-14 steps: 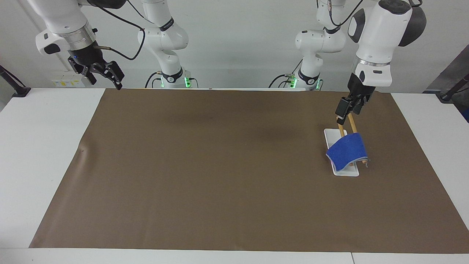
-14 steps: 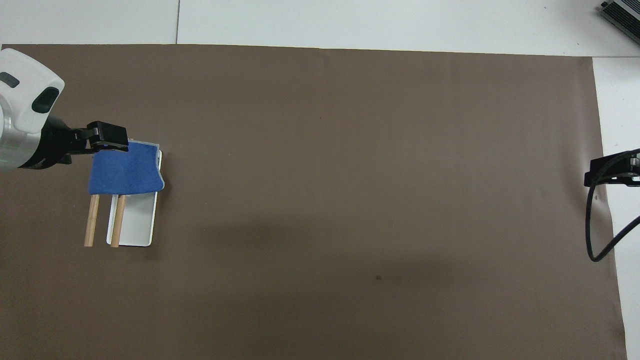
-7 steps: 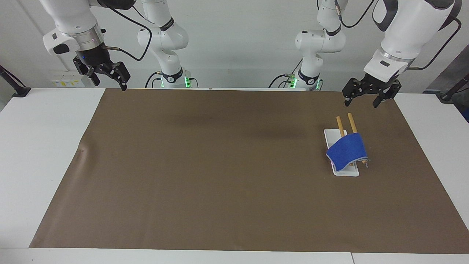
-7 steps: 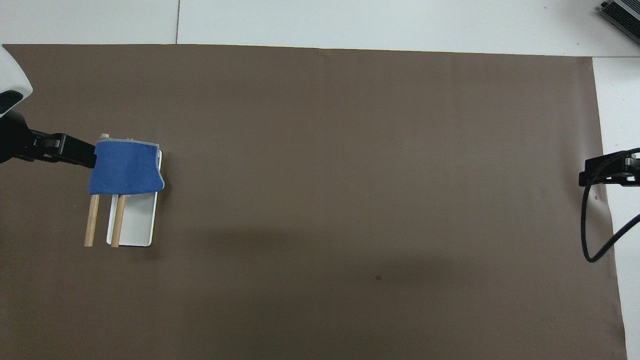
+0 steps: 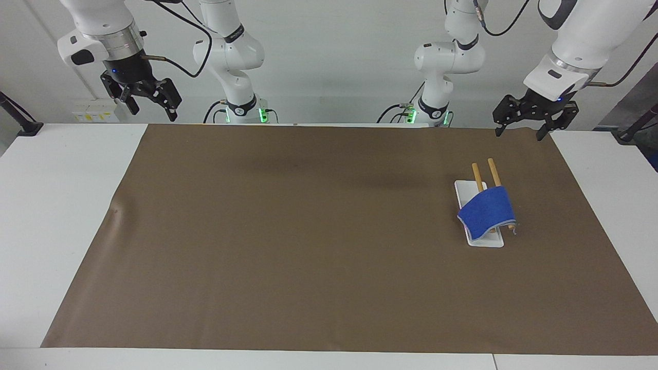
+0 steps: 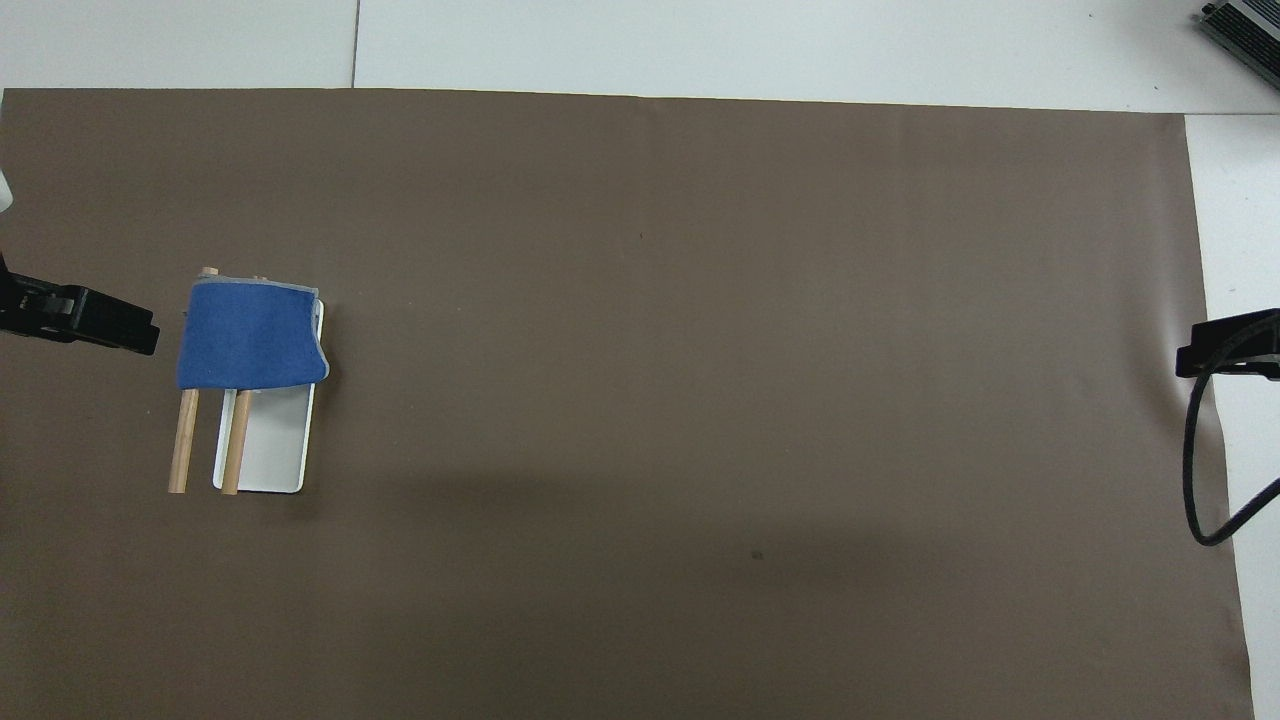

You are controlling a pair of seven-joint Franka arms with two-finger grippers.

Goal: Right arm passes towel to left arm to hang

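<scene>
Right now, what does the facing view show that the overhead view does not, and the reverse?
Only the facing view shows both arms' bases, with the left tool and right tool open and raised near the robots' end of the mat. Only the overhead view shows the towel flat from above. Both show the towel draped over the rack's two rods, with neither tool touching it.

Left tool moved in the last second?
Yes. The left tool has moved higher and aside, toward its own base end of the table. The towel lies draped on the rods.
</scene>
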